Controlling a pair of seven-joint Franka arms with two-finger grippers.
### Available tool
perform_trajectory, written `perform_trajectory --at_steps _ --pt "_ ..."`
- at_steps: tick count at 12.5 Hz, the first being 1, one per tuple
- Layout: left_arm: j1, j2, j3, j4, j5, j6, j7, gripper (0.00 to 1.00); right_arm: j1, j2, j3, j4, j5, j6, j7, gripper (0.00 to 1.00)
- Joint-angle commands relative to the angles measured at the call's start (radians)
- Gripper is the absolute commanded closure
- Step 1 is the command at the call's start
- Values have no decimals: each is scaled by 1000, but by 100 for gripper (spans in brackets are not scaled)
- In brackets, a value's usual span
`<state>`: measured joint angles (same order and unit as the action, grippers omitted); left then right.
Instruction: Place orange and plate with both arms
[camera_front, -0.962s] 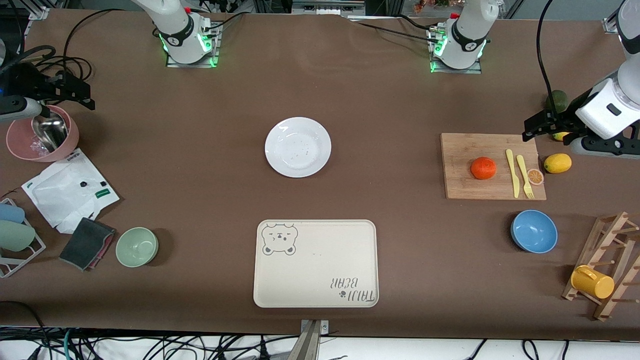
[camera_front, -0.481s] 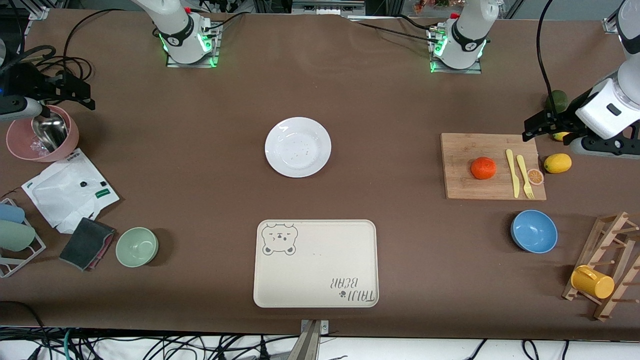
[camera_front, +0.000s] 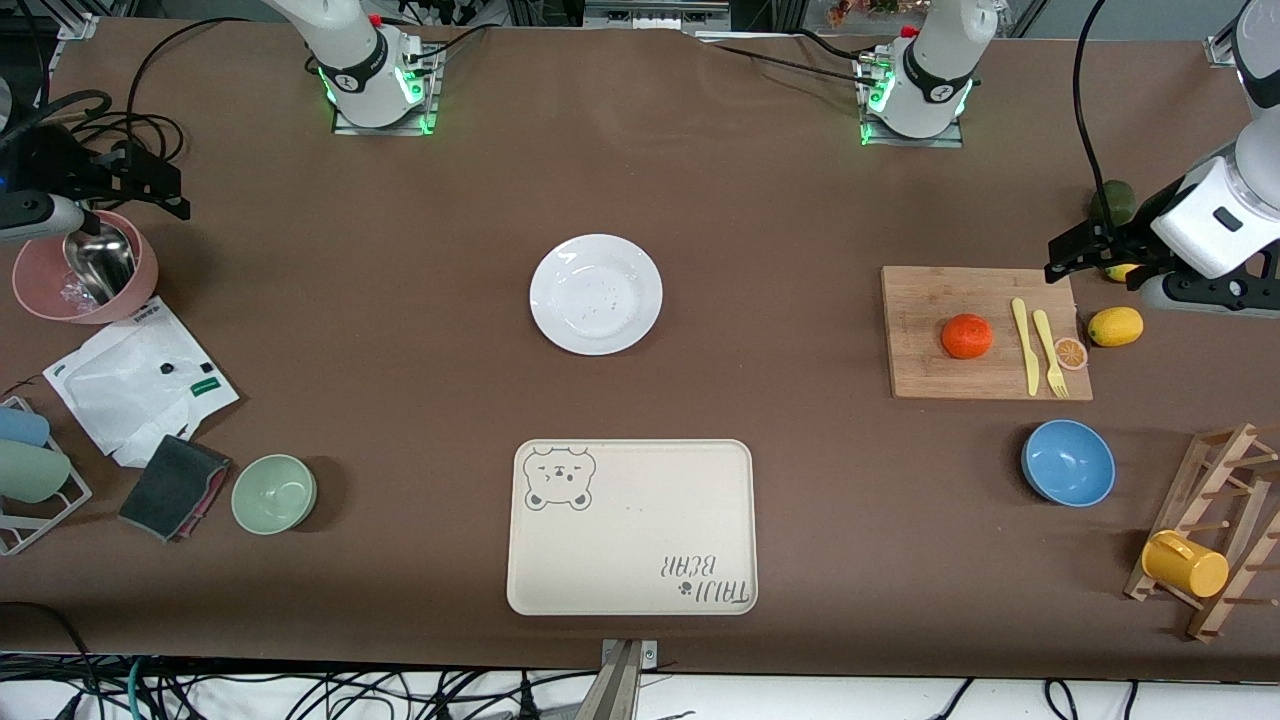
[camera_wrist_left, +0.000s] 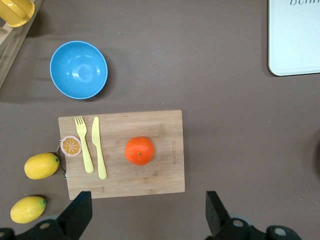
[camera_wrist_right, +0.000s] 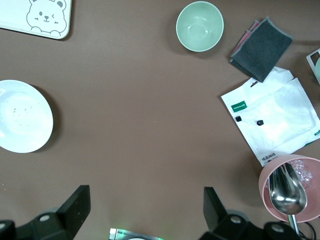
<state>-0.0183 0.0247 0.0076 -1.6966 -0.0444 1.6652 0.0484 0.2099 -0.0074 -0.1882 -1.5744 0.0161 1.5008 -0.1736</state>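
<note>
**Orange and plate untouched as both arms wait high over the worktop**

Nothing of the job looks done. The orange (camera_front: 967, 336) sits on a wooden cutting board (camera_front: 930, 375) toward the left arm's end of the worktop (camera_front: 760, 220), beside a yellow knife (camera_front: 1024, 346) and fork (camera_front: 1049, 353) and well apart from the plate (camera_front: 596, 294). The white plate lies bare near the middle, farther from the front camera than the cream tray (camera_front: 632, 527), which carries nothing. Both pickups and both placements appear still to come.

The left tool (camera_wrist_left: 149, 217) hangs above the edge of the cutting board with its fingers spread wide and nothing between them; the orange shows clearly in the left wrist view. The right tool (camera_wrist_right: 146, 212) is likewise spread and empty, up over the worktop's right-arm end near a pink bowl (camera_front: 40, 287) holding a metal spoon (camera_front: 100, 262).

Readable writing is scarce. The tray bears a bear's face in one corner and, upside down to the front camera, two lines of lettering that can't be read clearly. A white packet (camera_front: 135, 380) has small green labels, too small to read.
</note>
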Motion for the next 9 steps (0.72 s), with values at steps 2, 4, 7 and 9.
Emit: perform_trajectory --at_steps 2,4,7,9 --pt "-6 15 6 34 14 -24 16 0 -1 -19 -1 -10 10 4 -14 0" --pt "-3 15 6 34 14 -25 19 0 -1 -19 -1 -10 10 4 -14 0" --pt "0 12 6 29 12 -27 24 0 -1 -19 -1 -12 10 6 -14 0" --pt "14 12 11 23 12 -27 28 0 -1 -19 -1 -13 10 7 -14 0"
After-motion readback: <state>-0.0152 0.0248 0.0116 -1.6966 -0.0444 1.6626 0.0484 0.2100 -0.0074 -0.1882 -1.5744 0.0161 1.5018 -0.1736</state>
